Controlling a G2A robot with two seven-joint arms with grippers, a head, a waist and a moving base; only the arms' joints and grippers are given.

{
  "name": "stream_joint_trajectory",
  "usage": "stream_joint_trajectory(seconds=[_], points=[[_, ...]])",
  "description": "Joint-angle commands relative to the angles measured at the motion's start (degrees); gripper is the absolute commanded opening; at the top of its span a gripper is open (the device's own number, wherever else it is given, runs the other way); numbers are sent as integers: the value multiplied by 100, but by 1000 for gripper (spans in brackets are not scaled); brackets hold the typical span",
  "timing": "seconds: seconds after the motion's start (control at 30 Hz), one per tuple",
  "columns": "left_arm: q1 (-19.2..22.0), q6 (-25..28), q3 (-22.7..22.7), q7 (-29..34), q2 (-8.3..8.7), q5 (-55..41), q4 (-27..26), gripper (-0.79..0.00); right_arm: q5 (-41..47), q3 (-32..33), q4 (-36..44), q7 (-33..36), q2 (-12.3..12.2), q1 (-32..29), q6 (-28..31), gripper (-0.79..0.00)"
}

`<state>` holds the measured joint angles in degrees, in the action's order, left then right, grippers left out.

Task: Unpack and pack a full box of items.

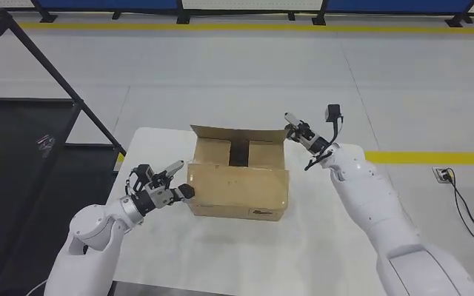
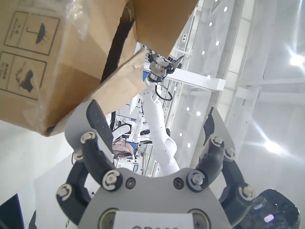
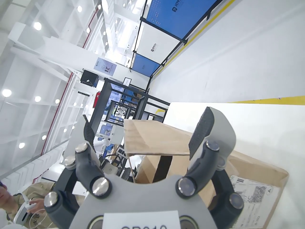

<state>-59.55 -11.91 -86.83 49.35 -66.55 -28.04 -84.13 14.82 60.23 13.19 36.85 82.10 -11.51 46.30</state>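
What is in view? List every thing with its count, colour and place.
Cardboard box: 1, brown, middle of the table, top flaps partly open.
Table: 1, white, under the box.
Metal frame: 1, black, on the table's left side.
Floor stripes: 2, yellow, one right of the table, one along the far panels.
Panels: several, blue, far edge of the floor.
Left gripper: 1, grey and black, open, beside the box's near left corner.
Right gripper: 1, grey and black, open, above the box's far right corner.
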Motion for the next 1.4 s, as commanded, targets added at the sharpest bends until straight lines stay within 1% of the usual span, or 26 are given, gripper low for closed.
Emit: stream_joint_trajectory(seconds=[0.0,0.17,0.3,0.43,0.5,0.63,0.73,0.8,1.03,1.23,1.37], points=[[-15,-21,50,-296,-14,-60,-42,0,73,49,48,332,-35,3,128,0],[-94,150,171,-798,-41,-43,-217,0,278,158,186,1015,-106,-29,474,0],[-155,277,257,-1051,-53,7,-314,0,498,245,297,1571,-157,-52,541,0],[-172,323,343,-1259,-65,43,-345,0,602,252,513,1911,-201,-89,202,0],[-169,361,383,-1391,-72,80,-347,0,549,220,513,2115,-213,-44,-71,0],[-153,451,478,-1708,-88,240,-373,0,476,139,555,2362,-184,20,-651,0],[-151,500,546,-1835,-102,257,-401,0,543,101,620,2822,-161,33,-943,0],[-157,556,592,-1952,-111,305,-423,0,539,66,631,2995,-145,38,-1084,0],[-137,719,765,-2420,-156,459,-423,0,397,-134,724,3010,-21,-10,-1555,0],[-107,906,935,-2903,-204,696,-396,0,501,-180,749,3164,48,-56,-1728,0],[-66,966,1039,-3070,-237,744,-350,0,511,-212,772,3269,77,-83,-1809,0]])
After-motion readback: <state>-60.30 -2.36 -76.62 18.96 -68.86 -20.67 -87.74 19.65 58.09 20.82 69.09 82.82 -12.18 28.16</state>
